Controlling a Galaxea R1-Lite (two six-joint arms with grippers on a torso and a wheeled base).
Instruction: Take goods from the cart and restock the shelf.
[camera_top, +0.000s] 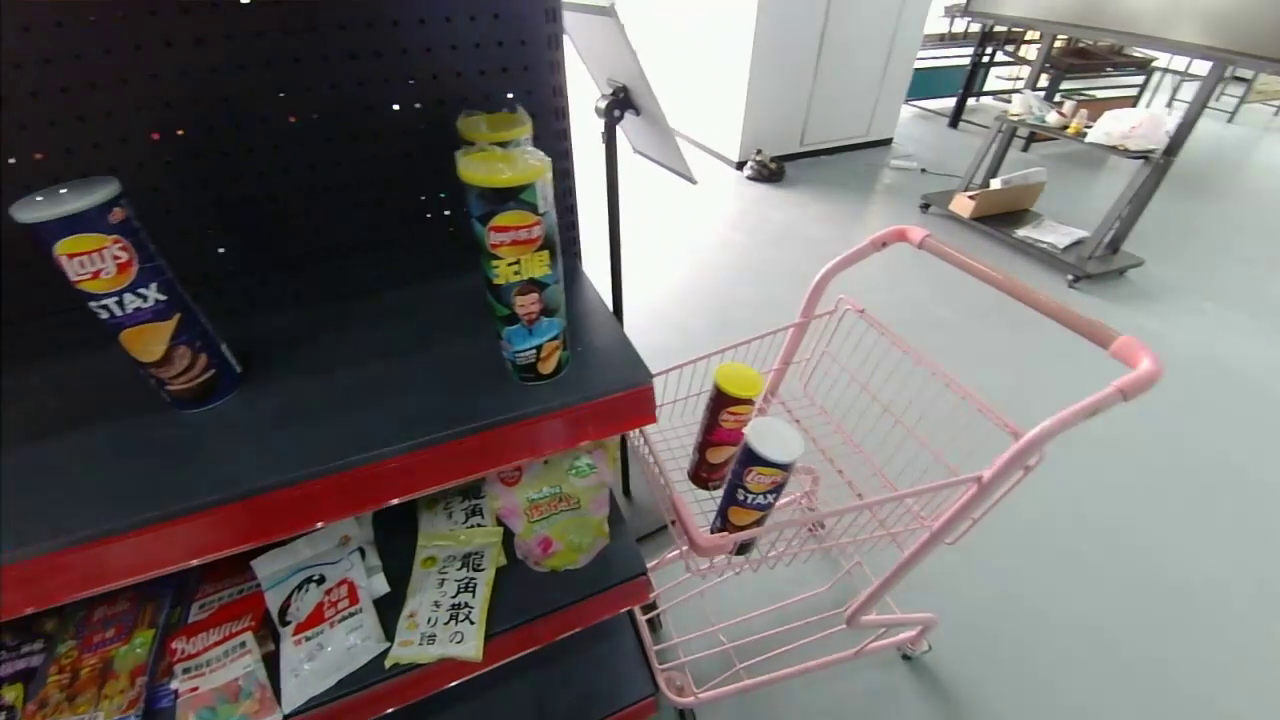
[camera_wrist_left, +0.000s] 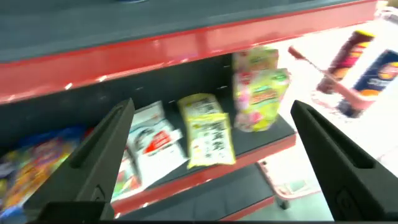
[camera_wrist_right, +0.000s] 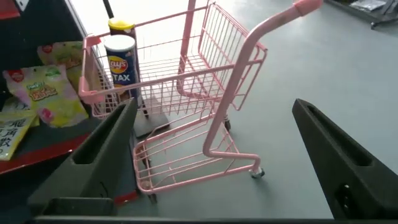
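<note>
Grey floor (camera_top: 1100, 500), white cabinet (camera_top: 830, 70) — metal rack (camera_top: 1095, 258) beyond, bright light

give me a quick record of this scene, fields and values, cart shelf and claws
cart: pink cart, beside the shelf's right end
in cart: red chip can, yellow lid; blue chip can, white lid
top shelf: navy can at left; green can at right, yellow-lidded can behind it
lower shelf: snack bags
left claw: open, empty
right claw: open, empty
</note>
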